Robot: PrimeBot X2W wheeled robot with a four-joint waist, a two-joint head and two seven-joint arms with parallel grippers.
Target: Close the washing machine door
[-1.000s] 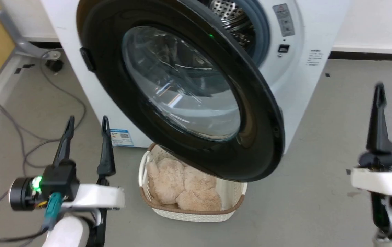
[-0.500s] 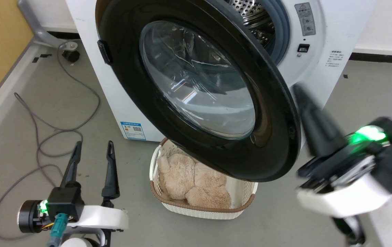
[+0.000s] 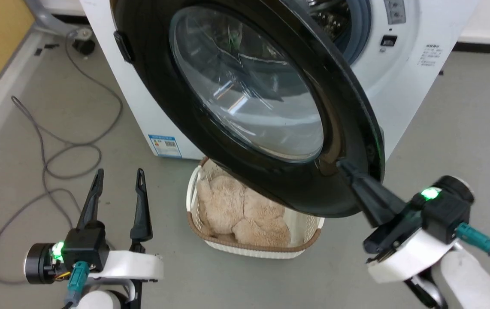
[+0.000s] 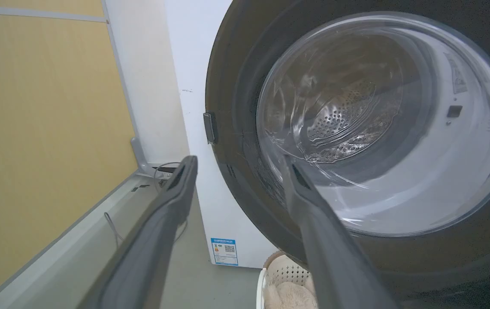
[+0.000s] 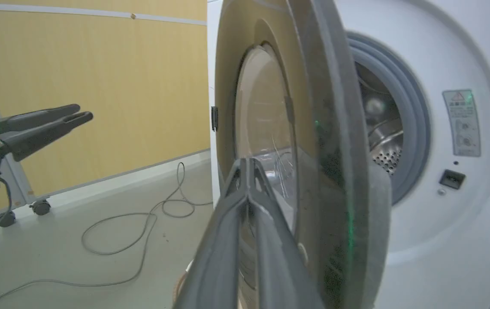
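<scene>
The washing machine [image 3: 416, 77] has its drum [image 3: 331, 15] exposed behind the washing machine door [image 3: 249, 94], which stands swung well out, glossy face toward the robot. Step in hand, as judged: pushing the door home with the right gripper [image 3: 344, 165]. To do it well, the push should land on the black rim by the door's free edge, far from its hinge and off the glass bowl. It should then follow the door's arc until the latch catches; a straight shove risks the tips sliding off the glossy rim. A basket [image 3: 245, 250] holding a plush toy [image 3: 236, 210] sits on the floor [image 3: 464, 128] directly below the door and appears clear of its swing. Right gripper: fingers [image 3: 369, 197] pressed together, nothing between them, tips at the door's lower rim by the free edge, on its outer face; touching or just short, cannot tell. Left gripper [image 3: 118, 176]: fingers [image 3: 141, 206] apart, empty, low and well off the door's hinge side, taking no part
</scene>
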